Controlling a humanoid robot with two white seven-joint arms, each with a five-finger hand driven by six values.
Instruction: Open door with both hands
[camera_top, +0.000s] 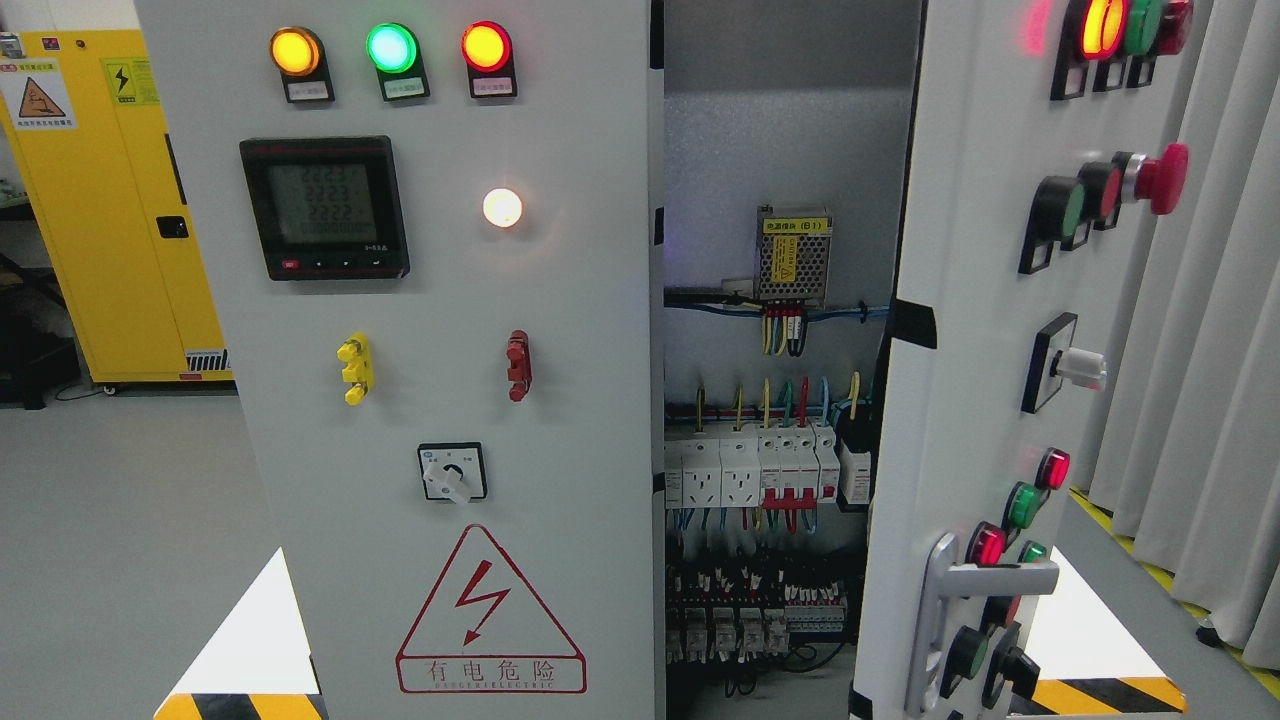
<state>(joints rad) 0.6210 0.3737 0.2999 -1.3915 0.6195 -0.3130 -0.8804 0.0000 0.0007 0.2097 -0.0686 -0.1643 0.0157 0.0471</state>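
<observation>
A grey electrical cabinet fills the head view. Its left door (440, 400) is closed and carries three indicator lamps, a digital meter (325, 208), a rotary switch (452, 473) and a red warning triangle (488, 615). The right door (960, 400) stands swung outward, with a silver lever handle (985, 590) low on it and several push buttons. Between the doors the interior (770, 420) shows, with a power supply unit (793, 257), breakers and wiring. Neither of my hands nor arms shows in the picture.
A yellow safety cabinet (110, 220) stands at the far left on the grey floor. Grey curtains (1210, 330) hang at the right behind the open door. Black-and-yellow hazard tape (1105, 693) marks the floor at the cabinet's base.
</observation>
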